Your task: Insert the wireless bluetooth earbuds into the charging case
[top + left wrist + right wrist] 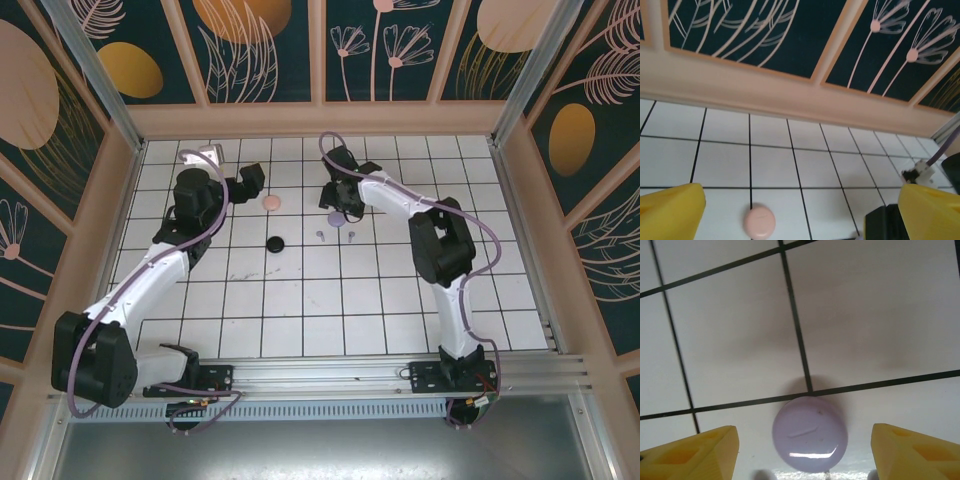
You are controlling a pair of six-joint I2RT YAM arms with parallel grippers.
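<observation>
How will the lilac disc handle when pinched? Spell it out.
The lilac disc has a glossy highlight, so it is probably slippery. It lies flat and low on the tile, so it should slide rather than tip when pushed. Its round rim may let it squirt sideways from the open right gripper.

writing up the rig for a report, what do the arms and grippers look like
The left arm and right arm have white links, black joints and black bases. A lilac cable loops along each. The gripper fingers are yellow wedges.
</observation>
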